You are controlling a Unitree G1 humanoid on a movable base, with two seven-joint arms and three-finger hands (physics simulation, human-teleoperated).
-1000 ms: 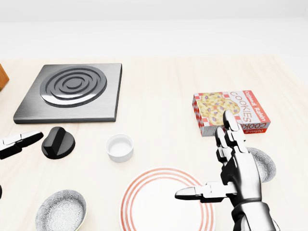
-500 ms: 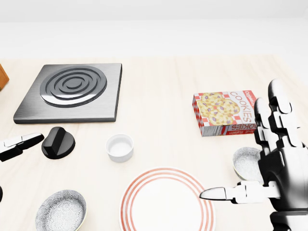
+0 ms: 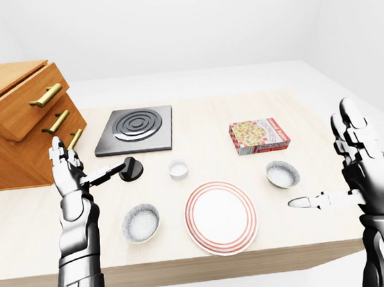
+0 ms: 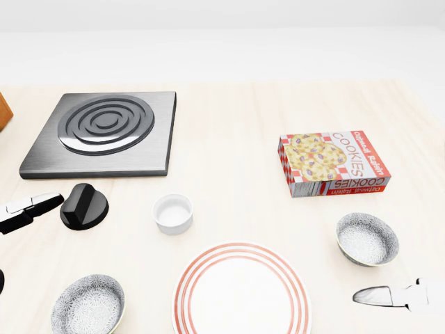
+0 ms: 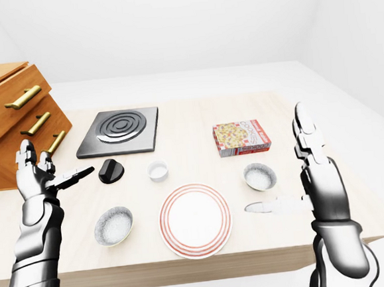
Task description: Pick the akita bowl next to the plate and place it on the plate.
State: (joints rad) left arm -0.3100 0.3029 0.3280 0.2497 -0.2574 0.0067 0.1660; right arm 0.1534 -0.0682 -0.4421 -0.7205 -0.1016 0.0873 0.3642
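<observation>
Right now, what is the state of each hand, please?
Left hand: open, holding nothing.
Right hand: open, holding nothing.

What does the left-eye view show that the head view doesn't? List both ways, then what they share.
Left-eye only: the wooden drawer cabinet, the whole left hand and right hand, both open. Head only: readable COOKIES lettering on the cookie box. Shared: striped plate, right bowl, left bowl, white cup, burner, black knob.
</observation>
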